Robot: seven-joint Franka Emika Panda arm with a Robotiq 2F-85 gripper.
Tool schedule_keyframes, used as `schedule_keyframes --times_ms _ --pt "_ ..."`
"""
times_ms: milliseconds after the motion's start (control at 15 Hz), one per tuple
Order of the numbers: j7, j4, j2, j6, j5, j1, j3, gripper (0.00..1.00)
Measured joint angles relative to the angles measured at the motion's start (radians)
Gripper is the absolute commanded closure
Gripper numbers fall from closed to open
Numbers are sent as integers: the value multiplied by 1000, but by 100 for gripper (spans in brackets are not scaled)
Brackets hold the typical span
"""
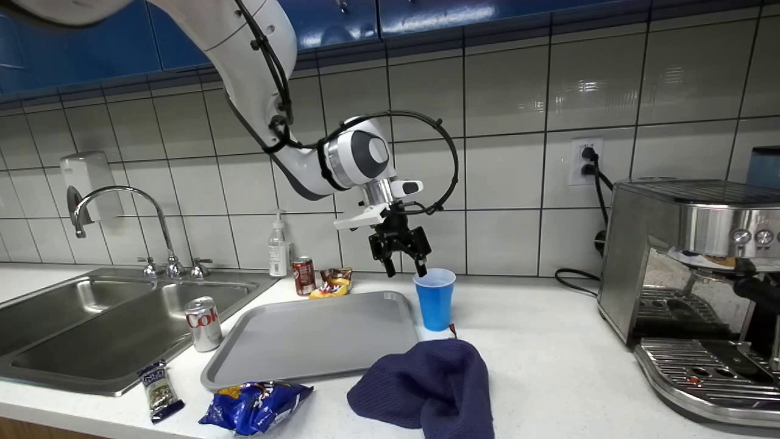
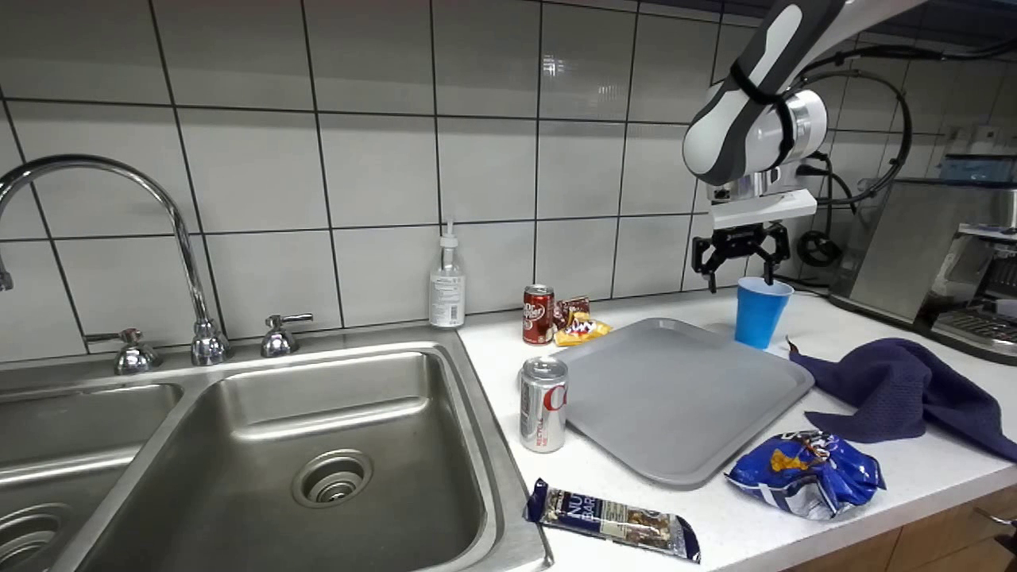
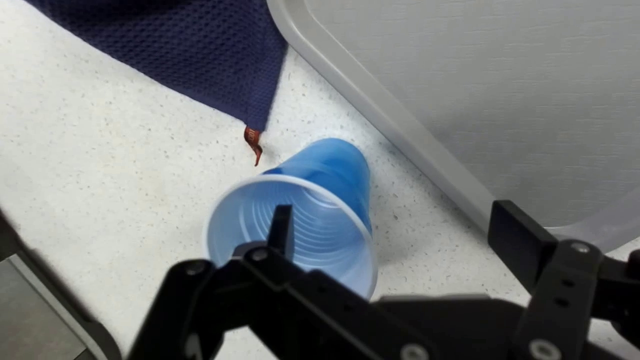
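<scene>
White counter, tiled wall, 2-basin sink

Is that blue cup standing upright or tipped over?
Upright: in both exterior views, the blue cup stands base down on the counter, mouth up.

From here I see a plastic cup, ridged inside; a matt tray; rough-woven cloth; a glossy metal faucet.

We see the arm slanting down from above, its wrist bent and the gripper pointing downward, both fingers spread wide.
</scene>
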Motion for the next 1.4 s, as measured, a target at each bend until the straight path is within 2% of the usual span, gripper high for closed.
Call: schedule_keyframes --times_ms 1400 --pt "-3 23 17 -8 3 -1 3 0"
